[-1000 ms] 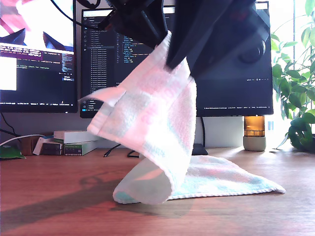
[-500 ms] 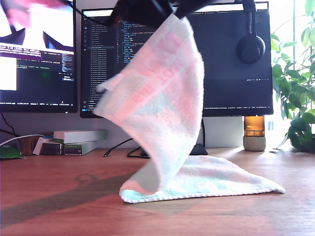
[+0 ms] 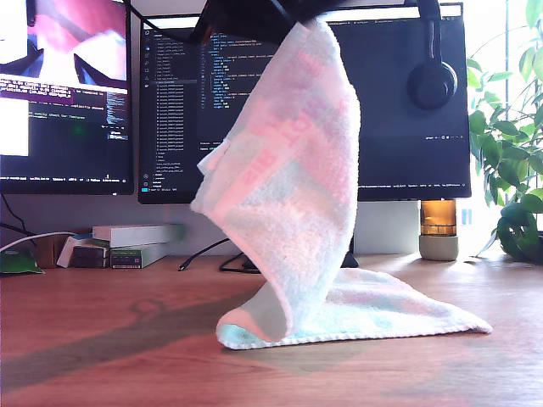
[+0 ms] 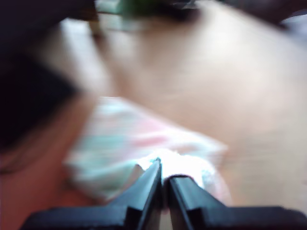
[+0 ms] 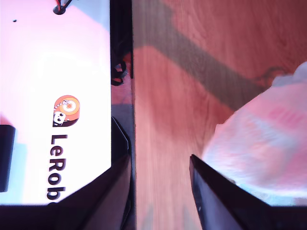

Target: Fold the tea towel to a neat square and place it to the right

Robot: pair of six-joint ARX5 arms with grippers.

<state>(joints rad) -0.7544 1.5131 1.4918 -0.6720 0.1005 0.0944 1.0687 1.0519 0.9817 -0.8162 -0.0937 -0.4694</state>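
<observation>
The tea towel (image 3: pixel 288 186), fluffy with pale pink, white and mint checks, hangs from the top of the exterior view, where my first gripper (image 3: pixel 293 19) pinches its upper corner. Its lower part lies spread on the wooden desk (image 3: pixel 102 339), curling over in a fold. A small white label (image 3: pixel 216 158) sticks out of the hanging edge. The blurred first wrist view shows my first gripper (image 4: pixel 164 175) shut on the towel (image 4: pixel 139 139). My second gripper (image 5: pixel 160 163) stands open over bare wood, with nothing between its jaws and the towel (image 5: pixel 268 139) beside it.
Two monitors (image 3: pixel 68 93) (image 3: pixel 407 127) stand behind the desk, headphones (image 3: pixel 433 80) hung on one. Small boxes (image 3: pixel 136 242) and cables lie under them. An amber jar (image 3: pixel 439 229) and a plant (image 3: pixel 509 153) occupy the exterior view's right. A white board with a logo (image 5: pixel 53 96) lies near my second gripper.
The towel has been drawn higher and toward the exterior view's right, its fold on the desk sliding the same way. The dark arm mass has drawn back to the top edge of the picture.
</observation>
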